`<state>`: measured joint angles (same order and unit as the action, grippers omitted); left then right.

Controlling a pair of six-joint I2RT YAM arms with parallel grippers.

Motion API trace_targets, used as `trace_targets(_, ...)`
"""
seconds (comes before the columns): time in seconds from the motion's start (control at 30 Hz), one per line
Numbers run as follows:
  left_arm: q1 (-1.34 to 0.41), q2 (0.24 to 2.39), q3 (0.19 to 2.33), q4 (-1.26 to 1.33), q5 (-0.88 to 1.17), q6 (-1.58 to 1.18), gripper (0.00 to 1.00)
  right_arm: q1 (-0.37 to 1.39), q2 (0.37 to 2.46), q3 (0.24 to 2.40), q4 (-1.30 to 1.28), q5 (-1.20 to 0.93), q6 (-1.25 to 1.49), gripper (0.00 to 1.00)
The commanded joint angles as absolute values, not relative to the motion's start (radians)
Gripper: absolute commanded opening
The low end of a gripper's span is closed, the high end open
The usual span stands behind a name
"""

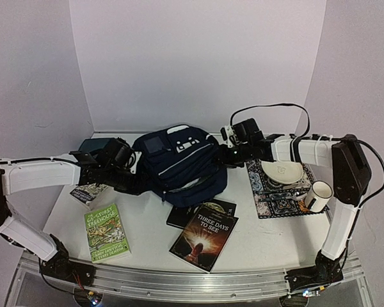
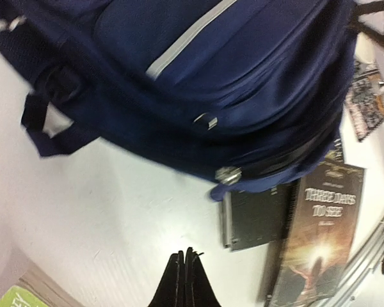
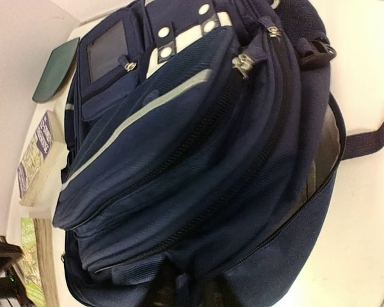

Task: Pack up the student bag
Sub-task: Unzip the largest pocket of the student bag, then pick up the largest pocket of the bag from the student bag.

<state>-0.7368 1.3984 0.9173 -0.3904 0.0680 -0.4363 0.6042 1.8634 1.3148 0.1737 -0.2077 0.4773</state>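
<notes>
The student bag [image 1: 179, 163] lies mid-way across the bench [image 1: 147, 236], top toward the front, between the left end effector [image 2: 185, 275], clenched empty just off its left side, and the nearer right end effector [image 1: 224, 157] at its right edge, whose grip cannot be told.

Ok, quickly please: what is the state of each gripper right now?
Left gripper: closed, holding nothing.
Right gripper: at the edge of the student bag; open or closed cannot be told.
</notes>
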Motion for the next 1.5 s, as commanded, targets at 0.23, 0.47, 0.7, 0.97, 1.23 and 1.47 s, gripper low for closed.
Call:
trace_targets(0.23, -0.737, 1.475, 0.864, -0.172, 0.172, -0.392, 0.29, 0.691, 1.733, 1.264, 0.121, -0.155, 0.377, 0.62)
trace_targets(0.47, -0.736, 1.51, 0.717, 0.107, 0.216, -0.329, 0.51, 0.745, 1.701, 1.212, 0.121, -0.119, 0.346, 0.74)
trace_targets(0.7, -0.755, 1.578, 0.681, 0.254, 0.179, -0.245, 0.59, 0.775, 1.66, 1.143, 0.175, -0.101, 0.334, 0.78)
trace_targets(0.97, -0.875, 1.651, 0.69, 0.337, -0.146, -0.231, 0.6, 0.799, 1.654, 1.121, 0.219, -0.09, 0.353, 0.79)
trace_targets(1.23, -0.92, 1.722, 0.708, 0.38, -0.279, -0.237, 0.4, 0.823, 1.68, 1.136, 0.221, -0.09, 0.351, 0.79)
trace_targets(1.47, -0.93, 1.626, 0.664, 0.377, -0.194, -0.217, 0.04, 0.838, 1.71, 1.151, 0.217, -0.103, 0.22, 0.79)
